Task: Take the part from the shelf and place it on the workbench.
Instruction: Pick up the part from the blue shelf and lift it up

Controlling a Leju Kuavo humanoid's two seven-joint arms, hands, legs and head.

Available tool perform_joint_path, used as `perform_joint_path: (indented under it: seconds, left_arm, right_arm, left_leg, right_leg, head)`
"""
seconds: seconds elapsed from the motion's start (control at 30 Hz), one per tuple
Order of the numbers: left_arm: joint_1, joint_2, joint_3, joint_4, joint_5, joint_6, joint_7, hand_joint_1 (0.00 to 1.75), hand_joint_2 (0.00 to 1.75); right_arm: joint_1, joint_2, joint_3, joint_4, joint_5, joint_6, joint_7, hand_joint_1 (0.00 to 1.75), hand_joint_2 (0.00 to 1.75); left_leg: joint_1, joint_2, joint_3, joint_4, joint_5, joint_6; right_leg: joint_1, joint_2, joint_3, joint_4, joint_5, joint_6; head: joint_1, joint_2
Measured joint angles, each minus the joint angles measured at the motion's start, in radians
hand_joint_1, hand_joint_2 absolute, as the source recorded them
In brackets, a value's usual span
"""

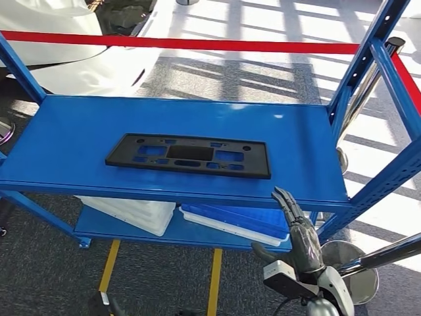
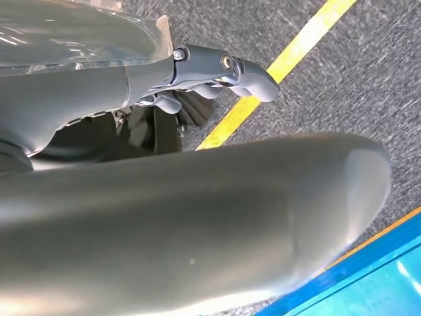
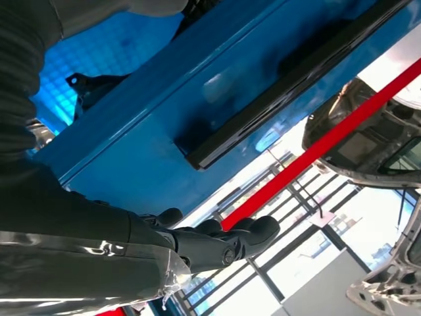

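A: Where is the part?

B: The flat black rectangular plastic panel with cut-out slots [image 1: 189, 156] lies on the blue metal shelf board [image 1: 64, 141], a little right of the board's middle and nearer the front edge than the back. It touches neither edge; bare blue board runs all round it, widest toward the left-hand end.

A: And the right hand?

B: The right hand [image 1: 300, 227] is raised just in front of the shelf's front edge, to the right of the panel, its dark fingers [image 1: 287, 199] stretched out and apart, grasping nothing. Its fingertips reach the level of the front lip, apart from the panel. The right wrist view shows the panel's long edge [image 3: 278, 99] along the blue board.

A: The left?

B: The left hand [image 2: 218, 69] hangs low over grey carpet with a yellow floor stripe [image 2: 278, 66]; its fingers lie loosely extended with nothing in them.

A: What hems in the room?

B: A slanted blue upright post [image 1: 360, 56] closes the right end; a red barrier tape [image 1: 198, 43] runs behind. Beneath, a white tray stack [image 1: 131, 212] and a blue-and-white tray [image 1: 238, 224] sit on the lower shelf.
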Motion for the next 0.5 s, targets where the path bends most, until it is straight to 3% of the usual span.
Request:
perform_joint_path:
  seconds: [0.07,0.13,0.27,0.33,0.43,0.47,0.5]
  left_arm:
    - [0.0,0.0,0.0,0.0,0.0,0.0,0.0,0.0,0.0]
    - [0.0,0.0,-0.001,0.001,-0.001,0.0,0.0,0.0,0.0]
    - [0.001,0.0,-0.006,0.002,0.0,-0.001,0.0,0.0,0.0]
    - [0.001,0.0,-0.009,0.002,0.0,-0.004,0.001,0.0,0.0]
    - [-0.001,-0.001,-0.013,0.002,0.0,-0.011,0.002,0.0,0.0]
    - [-0.001,-0.001,-0.014,0.002,0.0,-0.012,0.003,0.0,0.0]
    - [-0.001,-0.001,-0.014,0.002,0.0,-0.012,0.003,0.0,0.0]
  right_arm:
    - [-0.003,-0.003,0.0,0.0,0.005,0.004,0.005,0.0,1.75]
    - [-0.01,-0.008,-0.002,0.0,0.007,0.008,0.01,0.0,1.75]
    - [-0.02,-0.013,-0.008,0.0,0.002,0.013,0.013,0.0,1.75]
    - [-0.026,-0.014,-0.009,0.0,-0.003,0.016,0.012,0.0,1.75]
    - [-0.035,-0.015,-0.008,0.001,-0.003,0.026,0.012,0.0,1.75]
    - [-0.036,-0.016,-0.008,0.003,-0.001,0.029,0.012,0.0,1.75]
    - [-0.036,-0.016,-0.008,0.005,-0.001,0.031,0.013,0.0,1.75]
  left_leg:
    - [0.005,0.002,0.036,-0.109,0.084,-0.002]
    - [0.005,0.004,0.077,-0.212,0.133,0.001]
    - [0.0,0.001,0.089,-0.245,0.121,0.023]
    - [0.002,0.002,0.1,-0.25,0.117,0.034]
    - [0.0,0.004,0.111,-0.251,0.109,0.047]
    - [-0.002,0.003,0.114,-0.251,0.106,0.049]
    - [-0.004,0.001,0.119,-0.251,0.102,0.051]
  right_leg:
    - [-0.002,0.003,0.017,0.0,-0.013,0.008]
    - [0.0,0.005,0.027,0.003,-0.025,0.02]
    - [-0.002,0.004,0.027,0.003,-0.034,0.044]
    - [-0.003,0.001,0.013,0.045,-0.061,0.053]
    - [-0.002,-0.001,-0.087,0.231,-0.128,0.055]
    - [-0.002,-0.001,-0.118,0.275,-0.131,0.053]
    - [-0.001,-0.001,-0.133,0.284,-0.116,0.051]
  head:
    - [0.0,0.0]
    - [0.0,0.0]
    - [0.001,0.0]
    - [0.002,0.0]
    - [0.003,0.0]
    - [0.003,0.0]
    - [0.003,0.0]
